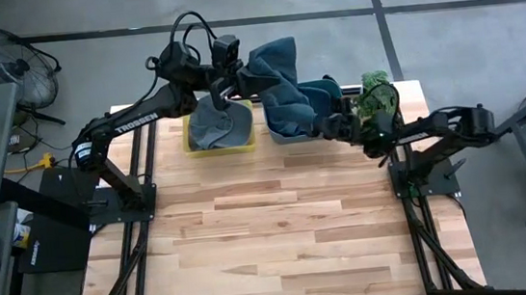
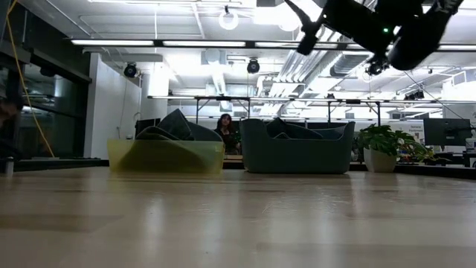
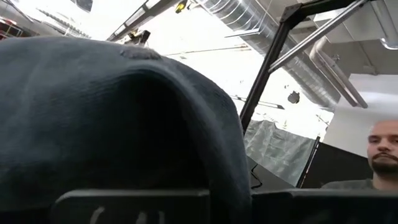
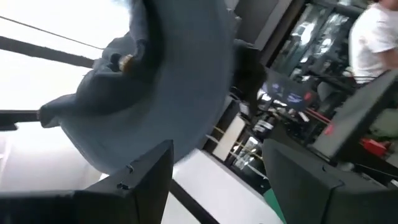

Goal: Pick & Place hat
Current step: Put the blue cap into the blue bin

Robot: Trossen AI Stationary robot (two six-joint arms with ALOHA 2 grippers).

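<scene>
Judging from how things lie, the task is midway: a dark blue hat [image 1: 270, 69] is held aloft over the bench's [image 1: 281, 233] far edge, clamped in the left end effector [image 1: 232, 65] between the yellow bin [image 1: 220, 146] and grey bin [image 1: 291, 133], while the right end effector [image 1: 340, 124], fingers apart, is beside it, placement being left.

- A translucent yellow bin [image 2: 165, 157] stands on the wooden table [image 2: 238, 223], left of centre, with a dark hat [image 2: 175, 125] inside.
- A dark grey bin [image 2: 296, 147] stands just right of centre.
- A potted plant [image 2: 384, 147] sits at right.
- A dark robot arm [image 2: 372, 26] crosses the upper right.
</scene>
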